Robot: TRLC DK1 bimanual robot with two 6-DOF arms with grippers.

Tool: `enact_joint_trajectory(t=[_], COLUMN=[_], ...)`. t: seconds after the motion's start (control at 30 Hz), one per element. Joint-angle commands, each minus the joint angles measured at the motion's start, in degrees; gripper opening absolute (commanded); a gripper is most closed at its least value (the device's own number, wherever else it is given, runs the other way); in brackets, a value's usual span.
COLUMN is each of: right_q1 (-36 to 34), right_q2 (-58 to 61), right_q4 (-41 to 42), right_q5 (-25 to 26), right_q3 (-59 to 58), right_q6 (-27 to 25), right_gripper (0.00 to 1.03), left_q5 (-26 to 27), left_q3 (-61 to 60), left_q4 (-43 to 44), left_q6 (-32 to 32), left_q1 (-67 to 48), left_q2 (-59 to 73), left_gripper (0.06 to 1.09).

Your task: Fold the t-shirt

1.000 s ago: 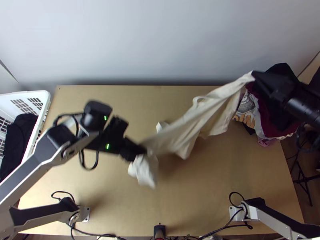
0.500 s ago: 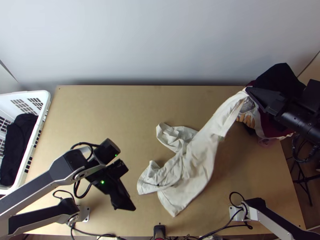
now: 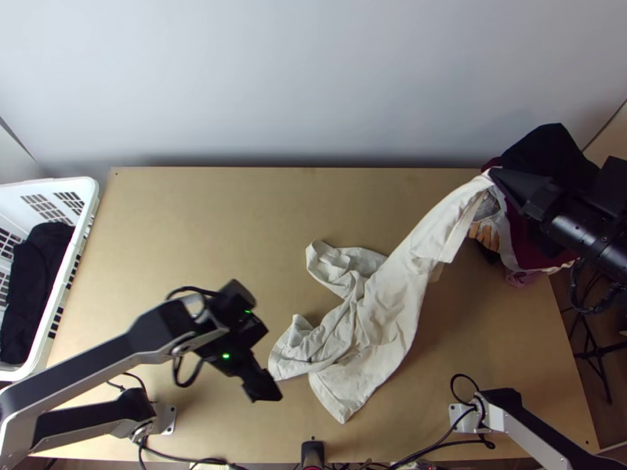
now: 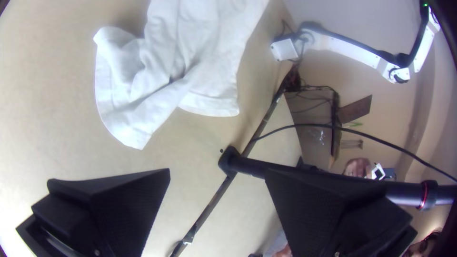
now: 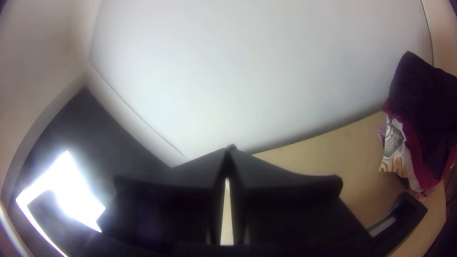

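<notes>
Your right gripper (image 3: 494, 175) pinches one end of the rumpled cream t-shirt (image 3: 380, 313) at two o'clock over the table (image 3: 204, 227); your left gripper (image 3: 265, 390), fingers spread, hovers at seven.

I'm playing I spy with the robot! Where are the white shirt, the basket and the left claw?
White shirt (image 3: 384, 309): top view, on its middle.
Basket (image 3: 89, 197): top view, on its rim.
Left claw (image 4: 217, 170): left wrist view, between its fingertips.

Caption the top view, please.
Right gripper holds up one end of a cream t-shirt, the rest rumpled on the table.
</notes>
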Motion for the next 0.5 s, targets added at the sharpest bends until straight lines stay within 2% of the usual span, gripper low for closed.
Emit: enact_joint_trajectory(t=[0.0,0.17,0.47], right_q1=[-2.61,-4.11,-5.95], right_q2=[-1.06,-2.9,-4.66], right_q4=[1.18,3.11,6.1], right_q5=[0.09,0.09,0.09], right_q3=[-1.44,-3.99,-7.6], right_q6=[1.1,2.07,3.04], right_gripper=[0.03,0.03,0.03], left_q5=[-1.75,3.88,2.03], left_q3=[1.27,0.57,0.4], left_q4=[3.97,5.46,14.78], left_q6=[-6.6,-9.15,-14.6], left_q1=[-3.25,-3.78,-8.17], left_q2=[6.62,10.66,19.89], left_gripper=[1.03,1.03,1.03])
